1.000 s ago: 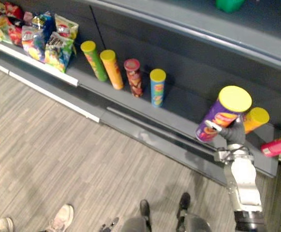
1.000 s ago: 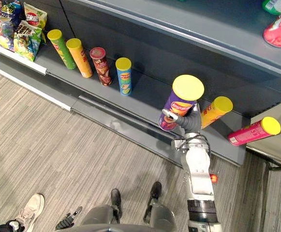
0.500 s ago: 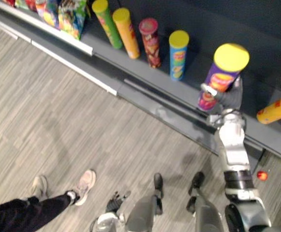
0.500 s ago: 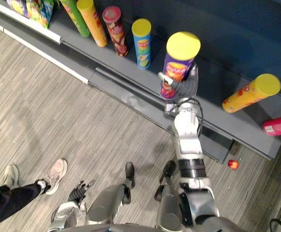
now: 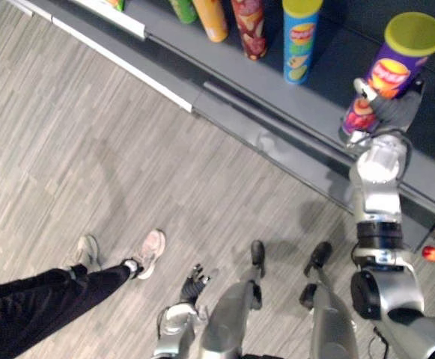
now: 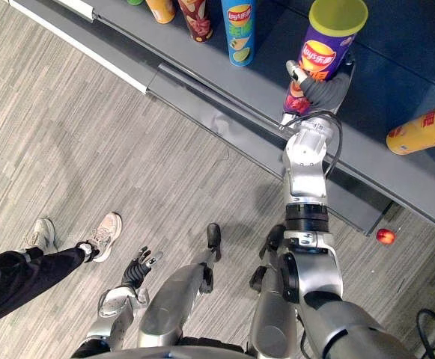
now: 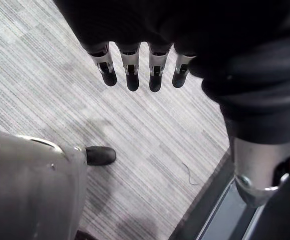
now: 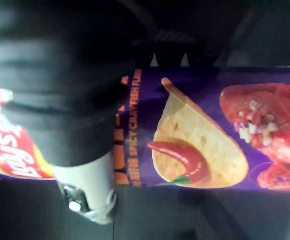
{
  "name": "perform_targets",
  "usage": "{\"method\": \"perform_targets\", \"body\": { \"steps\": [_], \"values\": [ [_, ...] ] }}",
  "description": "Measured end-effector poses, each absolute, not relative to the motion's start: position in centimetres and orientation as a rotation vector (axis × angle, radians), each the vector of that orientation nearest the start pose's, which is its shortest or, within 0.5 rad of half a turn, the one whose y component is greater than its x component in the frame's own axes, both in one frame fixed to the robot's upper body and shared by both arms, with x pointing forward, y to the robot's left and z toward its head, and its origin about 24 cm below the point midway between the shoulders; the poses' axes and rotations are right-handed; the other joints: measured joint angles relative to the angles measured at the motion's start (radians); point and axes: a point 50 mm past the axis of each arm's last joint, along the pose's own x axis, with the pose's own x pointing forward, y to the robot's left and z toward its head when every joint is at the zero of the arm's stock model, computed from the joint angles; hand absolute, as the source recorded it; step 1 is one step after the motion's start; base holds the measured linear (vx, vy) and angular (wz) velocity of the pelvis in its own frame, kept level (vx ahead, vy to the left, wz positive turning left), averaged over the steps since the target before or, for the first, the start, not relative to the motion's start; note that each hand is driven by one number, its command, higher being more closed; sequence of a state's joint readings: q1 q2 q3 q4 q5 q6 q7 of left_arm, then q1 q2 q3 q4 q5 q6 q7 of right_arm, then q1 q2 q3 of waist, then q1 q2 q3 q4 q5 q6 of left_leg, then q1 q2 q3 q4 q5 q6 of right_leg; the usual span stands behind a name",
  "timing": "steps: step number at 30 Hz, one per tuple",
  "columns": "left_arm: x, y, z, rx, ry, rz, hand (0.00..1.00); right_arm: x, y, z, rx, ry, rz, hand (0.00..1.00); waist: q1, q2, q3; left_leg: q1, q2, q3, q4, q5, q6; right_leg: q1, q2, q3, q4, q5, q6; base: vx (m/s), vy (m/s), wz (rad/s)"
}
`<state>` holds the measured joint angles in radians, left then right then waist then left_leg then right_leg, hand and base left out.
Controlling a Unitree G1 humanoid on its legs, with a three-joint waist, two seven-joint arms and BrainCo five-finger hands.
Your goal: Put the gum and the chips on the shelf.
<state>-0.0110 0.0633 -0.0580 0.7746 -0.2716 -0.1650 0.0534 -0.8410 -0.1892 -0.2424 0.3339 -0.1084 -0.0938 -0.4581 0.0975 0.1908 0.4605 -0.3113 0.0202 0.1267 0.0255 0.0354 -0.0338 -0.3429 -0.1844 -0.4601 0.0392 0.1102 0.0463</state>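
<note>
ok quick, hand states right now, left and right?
Left hand: open, fingers straight, holding nothing, over the floor.
Right hand: shut on the purple chips can, at the shelf.

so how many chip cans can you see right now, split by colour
green can: 1
orange cans: 2
dark red can: 1
blue can: 1
purple can, held in the right hand: 1
total: 6
</note>
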Motion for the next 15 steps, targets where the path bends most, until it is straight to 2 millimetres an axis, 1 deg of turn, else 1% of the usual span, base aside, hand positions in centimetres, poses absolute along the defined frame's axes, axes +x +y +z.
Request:
{"method": "perform_targets", "body": {
  "steps": [3,4,6,12,15],
  "values": [
    [20.1,16.0,-9.9,-0.144,0.570,0.113,0.00,35.9,-20.6,25.7,-0.001,-0.653,-0.587,1.00,0.003,0.020,0.012,-0.021,-0.001,-0.001,-0.007,0.012,-0.004,-0.025,-0.003,-0.001,0.005,0.002,-0.004,0.00,0.000,0.00],
    [20.4,15.7,-9.7,-0.141,0.561,0.098,0.00,36.1,-21.1,25.8,-0.008,-0.648,-0.607,1.00,0.014,0.029,0.018,-0.021,-0.001,-0.001,-0.007,0.014,-0.004,-0.030,-0.003,0.001,0.010,0.002,-0.004,0.00,0.000,0.00],
    [20.8,15.7,-9.4,-0.165,0.544,0.103,0.00,36.2,-21.4,26.3,-0.013,-0.652,-0.619,1.00,0.020,0.034,0.019,-0.044,-0.001,-0.001,-0.008,0.021,-0.003,-0.054,-0.004,0.001,0.016,0.002,-0.007,0.00,0.000,0.00],
    [20.9,15.4,-9.4,-0.167,0.542,0.097,0.00,36.5,-22.0,27.0,0.010,-0.649,-0.658,1.00,0.028,0.035,0.019,-0.058,-0.002,-0.001,-0.016,0.031,-0.002,-0.073,-0.005,0.001,0.016,0.007,-0.014,0.00,-0.001,0.01],
    [21.1,15.4,-9.2,-0.165,0.534,0.100,0.00,36.3,-22.3,28.0,0.005,-0.677,-0.667,1.00,0.042,0.036,0.017,-0.079,-0.003,-0.002,-0.025,0.043,-0.004,-0.100,-0.005,0.001,0.015,0.012,-0.020,0.00,0.000,0.00]
  ]
}}
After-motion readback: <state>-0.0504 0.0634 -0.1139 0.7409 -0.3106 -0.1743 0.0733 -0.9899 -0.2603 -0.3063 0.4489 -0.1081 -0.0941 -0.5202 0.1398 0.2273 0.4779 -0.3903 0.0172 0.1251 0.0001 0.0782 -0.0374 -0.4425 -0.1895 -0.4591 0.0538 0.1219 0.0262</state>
